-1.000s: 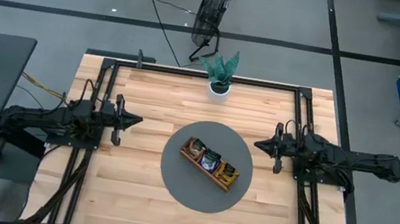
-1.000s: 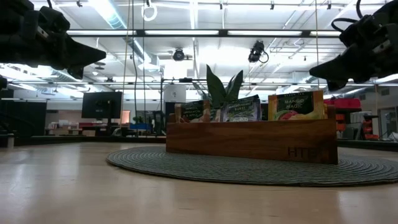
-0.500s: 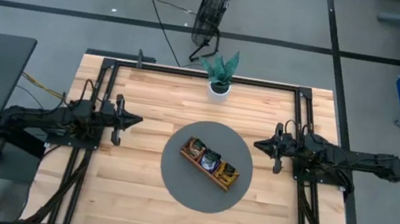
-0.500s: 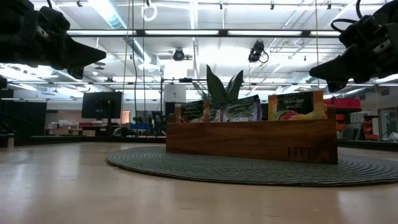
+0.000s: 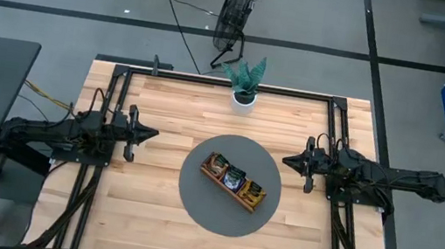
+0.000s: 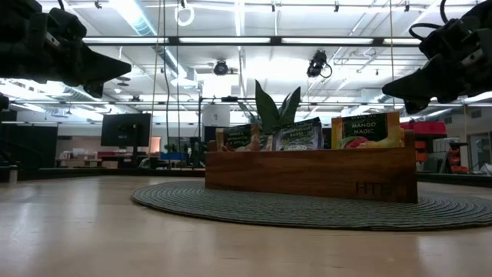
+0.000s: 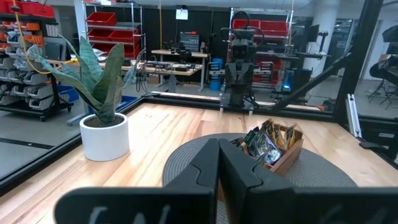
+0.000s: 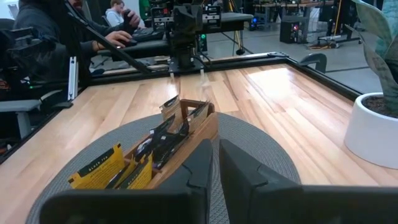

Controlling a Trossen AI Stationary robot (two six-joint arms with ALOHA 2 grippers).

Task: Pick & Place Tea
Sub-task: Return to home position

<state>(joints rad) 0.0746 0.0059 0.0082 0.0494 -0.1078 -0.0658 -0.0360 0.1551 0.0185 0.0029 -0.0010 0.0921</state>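
While my left claw (image 5: 153, 135) and right claw (image 5: 286, 160) hang closed,
flat sachets (image 6: 365, 131) fill the wooden tray (image 6: 307, 175) on the ribbed mat (image 6: 231, 201).

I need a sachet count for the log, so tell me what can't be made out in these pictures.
Number of tea sachets: too small in the high view; in the low view the wooden tray hides their lower halves behind its front wall, and they overlap.
Sachet labels: mostly too small to read, low view.
Arms behind the left claw and right claw: cut off by the low view's edges.
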